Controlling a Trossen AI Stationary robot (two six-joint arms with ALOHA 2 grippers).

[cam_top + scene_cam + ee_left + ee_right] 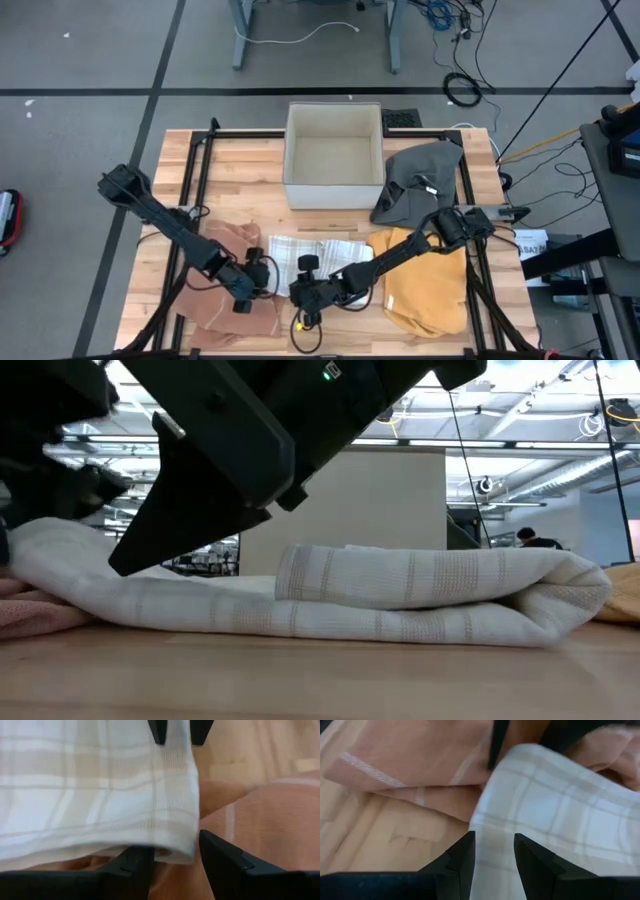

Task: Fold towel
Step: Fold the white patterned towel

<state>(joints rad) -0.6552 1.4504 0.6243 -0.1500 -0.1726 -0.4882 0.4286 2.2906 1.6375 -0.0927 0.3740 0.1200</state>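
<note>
High view: white plaid towel near table front edge, between pink and yellow cloths. Left gripper and right gripper both still open at its front-left edge, probably for next fold.

On the wooden table, the white checked towel lies between a peach cloth and a mustard cloth. The left gripper and right gripper meet at its near left corner. Behind stands an open box, beside a grey cloth.
</note>
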